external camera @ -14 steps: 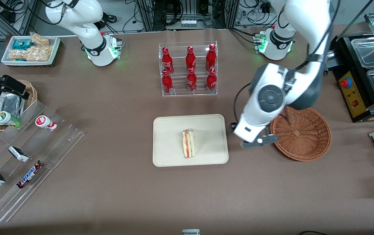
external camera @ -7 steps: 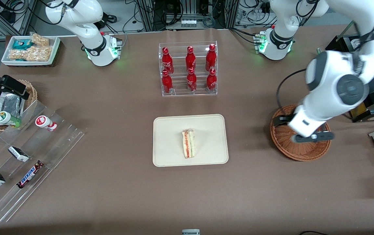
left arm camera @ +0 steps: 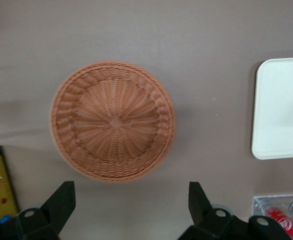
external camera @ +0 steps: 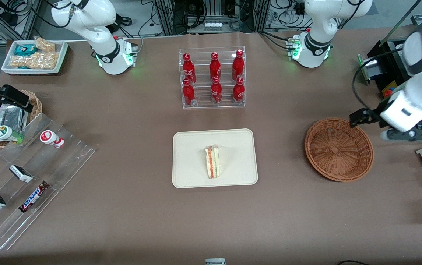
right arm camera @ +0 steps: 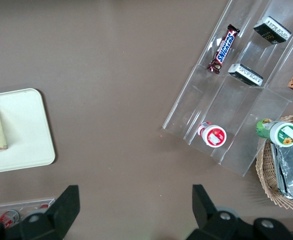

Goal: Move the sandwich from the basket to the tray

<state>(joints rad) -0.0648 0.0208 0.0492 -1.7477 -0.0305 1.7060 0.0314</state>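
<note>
Sandwich (external camera: 213, 162) is found on tray (external camera: 189, 147), basket (external camera: 338, 149) empty; gripper (left arm camera: 129, 207), fingers spread and apparently holding nothing, is held above the basket, only parking remaining

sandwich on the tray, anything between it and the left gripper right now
Nothing visible blocks the way. The sandwich lies on the tray. The gripper, open and empty, hangs toward the working arm's end of the table; only the empty basket and bare tablecloth lie between.
</note>
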